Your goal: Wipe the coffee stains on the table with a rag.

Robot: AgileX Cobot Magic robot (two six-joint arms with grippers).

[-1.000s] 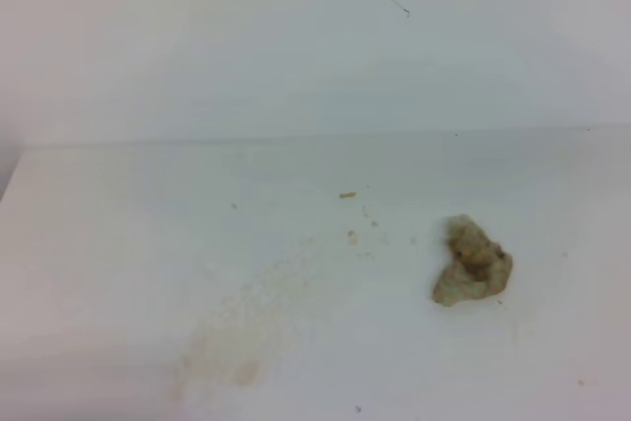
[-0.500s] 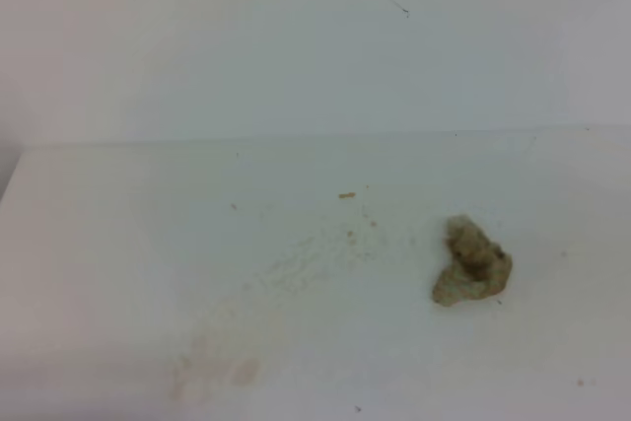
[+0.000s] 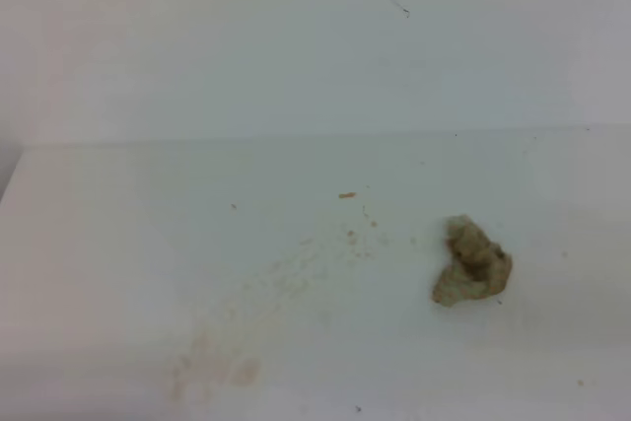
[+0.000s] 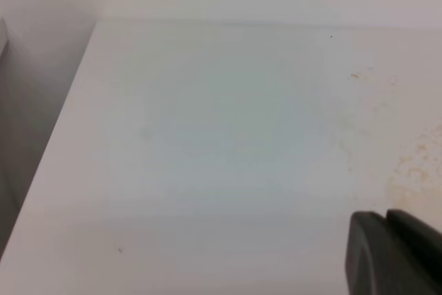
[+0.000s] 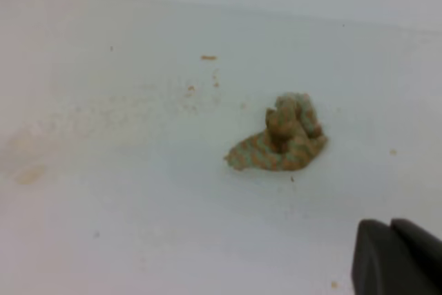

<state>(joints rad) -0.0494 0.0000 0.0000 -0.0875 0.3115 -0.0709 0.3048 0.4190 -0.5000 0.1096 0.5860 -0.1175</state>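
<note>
Right gripper (image 5: 391, 231) shows only as dark fingertips at the bottom right corner of its wrist view, pressed together on nothing. From it the rag (image 5: 282, 140) lies ahead and a little to the left, near but apart, a lumpy brown-blotched wad loose on the table (image 5: 138, 226). Its bulk runs roughly crosswise to the fingers, wider at the base than at the top. Farther left of the rag spread the coffee stains (image 5: 31, 164), a faint tan speckled smear.

Left gripper (image 4: 387, 220) looks likewise closed and empty, with only the stain's edge (image 4: 414, 170) just ahead of it and no rag in its view. So the right arm seems the nearer one for the pickup, and its fingers would need to part first.
</note>
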